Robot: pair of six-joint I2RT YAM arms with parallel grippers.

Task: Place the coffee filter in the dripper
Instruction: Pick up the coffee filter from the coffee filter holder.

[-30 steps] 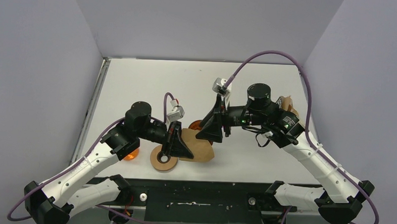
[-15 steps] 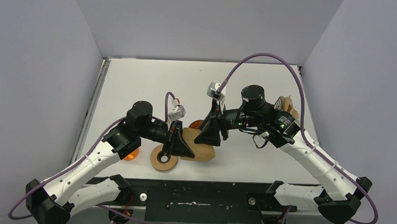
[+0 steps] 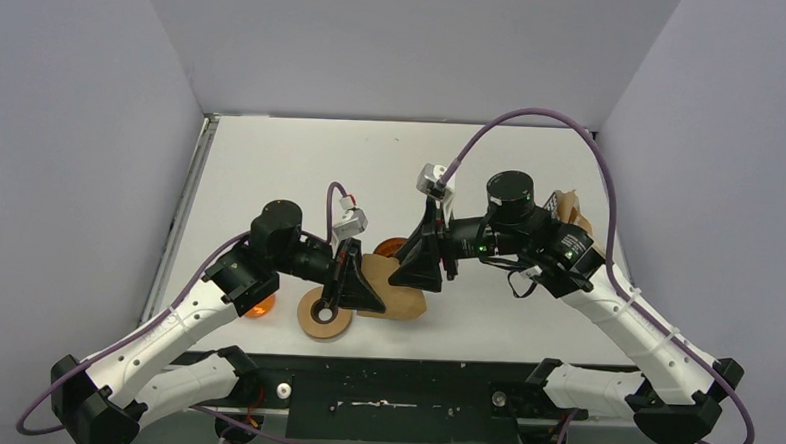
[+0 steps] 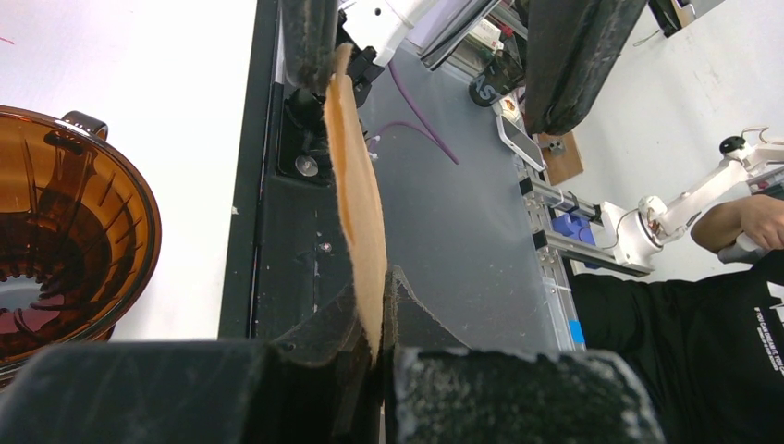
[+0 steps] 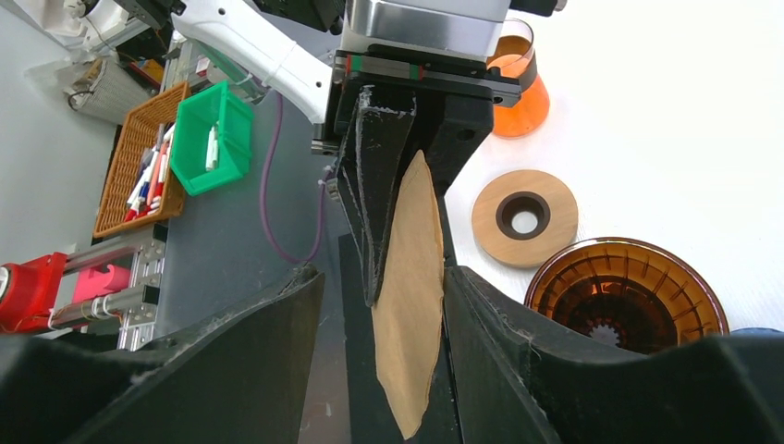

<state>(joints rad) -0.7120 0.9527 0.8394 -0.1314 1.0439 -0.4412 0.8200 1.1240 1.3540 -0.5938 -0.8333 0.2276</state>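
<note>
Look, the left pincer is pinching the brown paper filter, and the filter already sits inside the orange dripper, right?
No. The left pincer does pinch the filter, but the filter is not inside the dripper: it is held up in the air, and the dripper is empty. The left wrist view shows this.

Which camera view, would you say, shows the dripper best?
The right wrist view: the dripper shows most of its ribbed mouth. The left wrist view crops it at the frame edge; the top view shows only an orange sliver.
</note>
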